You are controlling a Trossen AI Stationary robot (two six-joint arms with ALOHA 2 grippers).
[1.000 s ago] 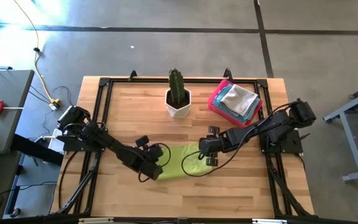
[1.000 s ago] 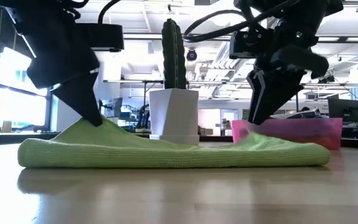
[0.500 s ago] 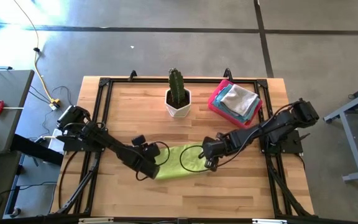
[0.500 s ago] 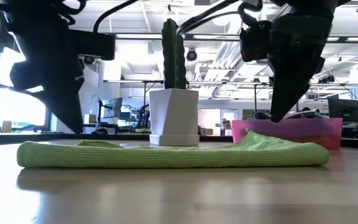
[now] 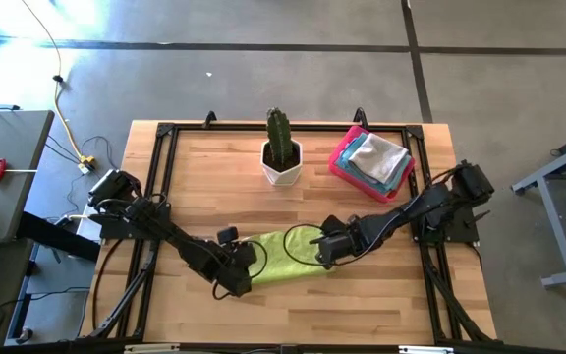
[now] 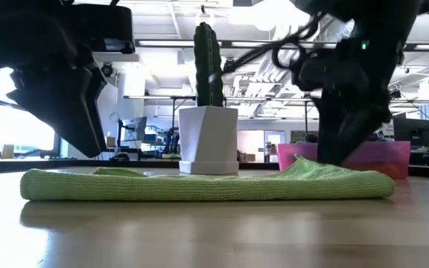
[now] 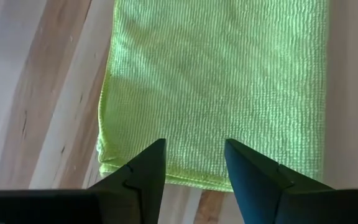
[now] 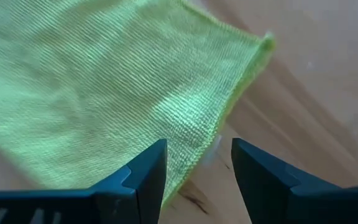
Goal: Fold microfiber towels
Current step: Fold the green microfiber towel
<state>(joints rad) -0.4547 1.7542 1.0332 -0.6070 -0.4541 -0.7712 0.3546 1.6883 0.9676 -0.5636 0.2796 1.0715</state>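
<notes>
Hovering open and empty, your left gripper [image 7: 194, 163] and right gripper [image 8: 194, 163] flank the folded green towel [image 5: 281, 256], likely for another fold.

The lime green towel [image 7: 229, 87] is ribbed, matt microfiber cloth — the counter [image 5: 362, 295] beneath is smooth, faintly glossy planked wood.

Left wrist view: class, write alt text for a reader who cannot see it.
A folded lime green microfiber towel lies flat on the light wooden table. The left gripper hangs above the towel's near edge, jaws open and empty.
</notes>
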